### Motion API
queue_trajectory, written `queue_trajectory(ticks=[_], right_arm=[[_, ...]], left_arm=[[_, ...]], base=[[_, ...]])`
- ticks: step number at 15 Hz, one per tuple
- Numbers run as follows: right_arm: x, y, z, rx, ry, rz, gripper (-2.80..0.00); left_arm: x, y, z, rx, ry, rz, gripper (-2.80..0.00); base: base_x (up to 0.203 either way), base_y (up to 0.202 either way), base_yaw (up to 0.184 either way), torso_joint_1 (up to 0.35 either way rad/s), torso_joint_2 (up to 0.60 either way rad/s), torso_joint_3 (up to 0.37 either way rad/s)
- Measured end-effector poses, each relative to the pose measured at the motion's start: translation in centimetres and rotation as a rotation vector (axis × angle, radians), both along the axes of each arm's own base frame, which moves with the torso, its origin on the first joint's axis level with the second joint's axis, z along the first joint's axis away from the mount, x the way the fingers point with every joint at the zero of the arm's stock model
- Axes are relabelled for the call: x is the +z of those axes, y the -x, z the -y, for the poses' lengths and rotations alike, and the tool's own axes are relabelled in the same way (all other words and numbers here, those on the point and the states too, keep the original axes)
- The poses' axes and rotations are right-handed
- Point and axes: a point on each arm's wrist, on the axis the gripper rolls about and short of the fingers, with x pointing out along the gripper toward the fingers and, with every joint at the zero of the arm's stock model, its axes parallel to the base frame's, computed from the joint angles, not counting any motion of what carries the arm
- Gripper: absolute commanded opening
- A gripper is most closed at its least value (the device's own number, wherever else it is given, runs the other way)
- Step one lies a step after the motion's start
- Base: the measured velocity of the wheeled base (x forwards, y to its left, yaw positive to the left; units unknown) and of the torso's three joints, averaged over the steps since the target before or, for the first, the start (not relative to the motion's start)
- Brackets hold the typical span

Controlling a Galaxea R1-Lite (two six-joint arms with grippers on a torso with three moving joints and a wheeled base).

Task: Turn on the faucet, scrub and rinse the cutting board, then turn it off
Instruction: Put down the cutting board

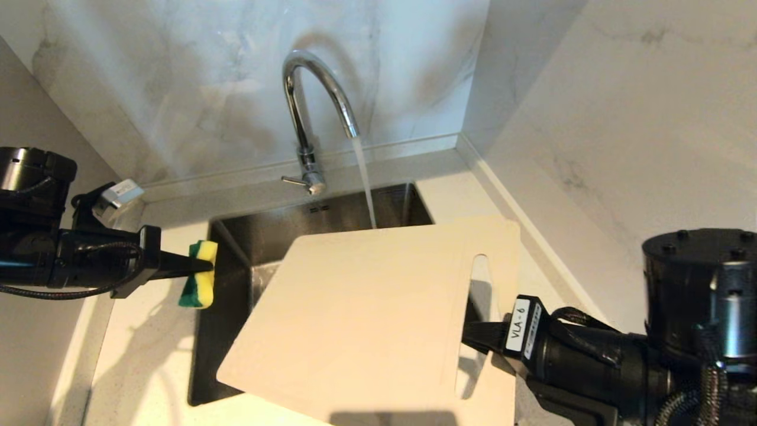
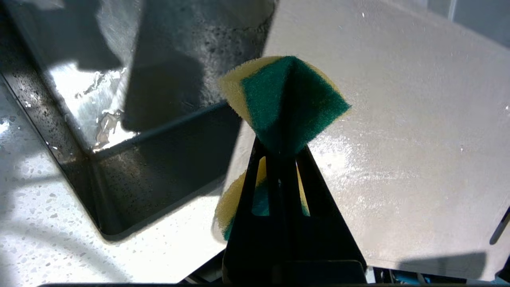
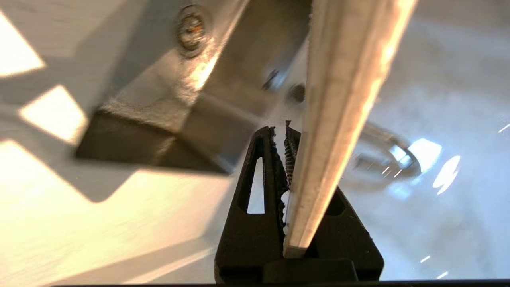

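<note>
- Currently, tall chrome gooseneck faucet (image 1: 307,118) runs, upper centre.
- Right end effector (image 1: 473,334) clamps large cream plastic cutting board (image 1: 366,319) over steel sink (image 1: 266,236), centre frame.
- Left end effector (image 1: 198,266) pinches yellow-green sponge (image 1: 199,283), mid-left; remaining, apparently: scrubbing, rinsing, shutoff.

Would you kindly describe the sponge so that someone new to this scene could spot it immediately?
Start at the steel sink under the running faucet. Just off its left rim, over the pale counter, the left claw pinches the sponge. It is the only brightly coloured thing here: yellow foam with a green scouring face, apart from the cream cutting board.
</note>
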Motion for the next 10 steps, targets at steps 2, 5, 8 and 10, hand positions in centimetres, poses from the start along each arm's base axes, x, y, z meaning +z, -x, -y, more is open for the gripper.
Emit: queue_trajectory(ticks=[2,5,8,10], right_arm=[[-0.2,1.3,1.0,-0.04,-0.023,-0.01,-2.8],[-0.5,2.7,2.5,-0.127,-0.047,-0.006,-2.8],[-1.2,3.7,3.4,-0.16,-0.066,-0.032,-2.8],[-2.0,4.5,4.1,-0.211,-0.077,-0.054,-2.8]], left_arm=[[-0.1,-0.1,0.0,0.001,0.001,-0.004,-2.8],[-0.4,-0.2,-0.1,0.001,0.007,-0.016,-2.8],[-0.8,-0.7,-0.1,0.005,0.02,0.001,-2.8],[-1.1,-0.9,-0.1,0.008,0.023,-0.007,-2.8]], base=[[0.0,0.0,0.0,0.0,0.0,0.0],[0.0,0.0,0.0,0.0,0.0,0.0],[0.0,0.0,0.0,0.0,0.0,0.0],[0.0,0.0,0.0,0.0,0.0,0.0]])
